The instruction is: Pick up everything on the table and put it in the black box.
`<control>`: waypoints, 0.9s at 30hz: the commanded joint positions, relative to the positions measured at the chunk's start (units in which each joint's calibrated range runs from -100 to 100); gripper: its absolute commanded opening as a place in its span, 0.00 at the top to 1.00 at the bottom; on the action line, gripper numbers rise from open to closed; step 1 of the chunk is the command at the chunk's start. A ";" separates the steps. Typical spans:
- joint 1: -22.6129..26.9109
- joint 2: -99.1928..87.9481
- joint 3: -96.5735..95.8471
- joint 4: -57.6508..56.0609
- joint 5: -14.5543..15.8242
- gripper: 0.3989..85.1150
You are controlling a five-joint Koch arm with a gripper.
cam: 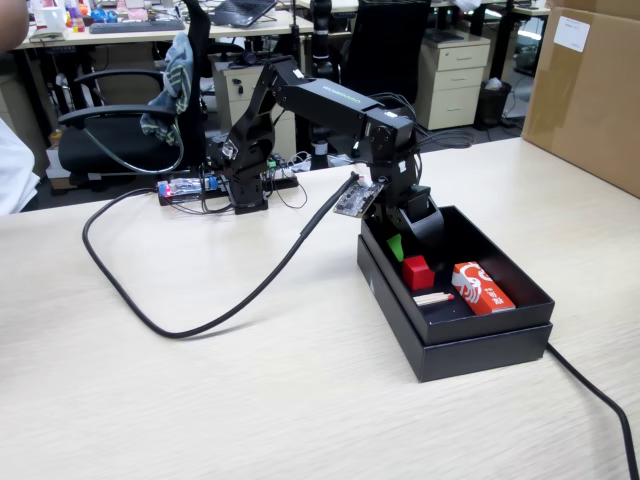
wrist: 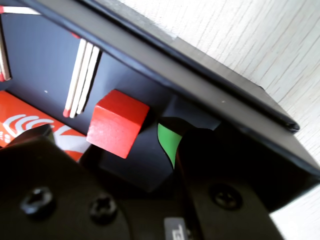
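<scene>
Fixed view: my arm reaches from its base at upper centre of the frame down to the right, and my gripper [cam: 408, 238] hangs inside the far end of the black box [cam: 480, 345].
Wrist view: my gripper [wrist: 112, 150] fills the bottom of the frame, one dark jaw at lower left and one at lower right.
Gripper state: parted, with a clear gap between the jaws and nothing clamped in it.
Red cube: it lies on the box floor [cam: 417, 272], just in front of my gripper; in the wrist view it sits at centre-left [wrist: 117, 123], free of both jaws.
Green piece: a small green patch [wrist: 169, 142] shows beside my right-hand jaw; it is a separate thing, not part of me.
Orange-red packet: flat on the box floor, right of the cube [cam: 482, 288].
Matchsticks: a small bundle [wrist: 82, 75] lies at upper left in the wrist view.
Table: pale wood grain [cam: 250, 380], with a black cable [cam: 200, 325] curving across it.
Cardboard carton: upper right of the fixed view [cam: 590, 90].
</scene>
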 commanded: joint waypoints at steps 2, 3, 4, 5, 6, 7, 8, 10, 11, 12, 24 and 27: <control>-0.05 -10.34 1.90 0.32 -0.15 0.49; -0.15 -12.75 2.26 0.32 -0.15 0.49; -0.59 -16.65 2.80 0.32 -0.15 0.49; -0.83 -19.06 2.80 0.32 -0.20 0.49; -1.12 -21.59 2.62 0.32 -0.34 0.49; -1.86 -26.75 2.26 0.32 -0.44 0.49; -2.25 -29.16 2.35 0.32 -0.68 0.49; -3.22 -34.09 2.35 0.32 -1.37 0.49; -3.86 -36.28 2.35 0.32 -1.81 0.49; -4.59 -37.77 2.35 0.32 -2.30 0.49; -14.95 -66.80 -20.41 0.32 -4.69 0.46; -15.73 -73.57 -28.02 0.66 -4.59 0.45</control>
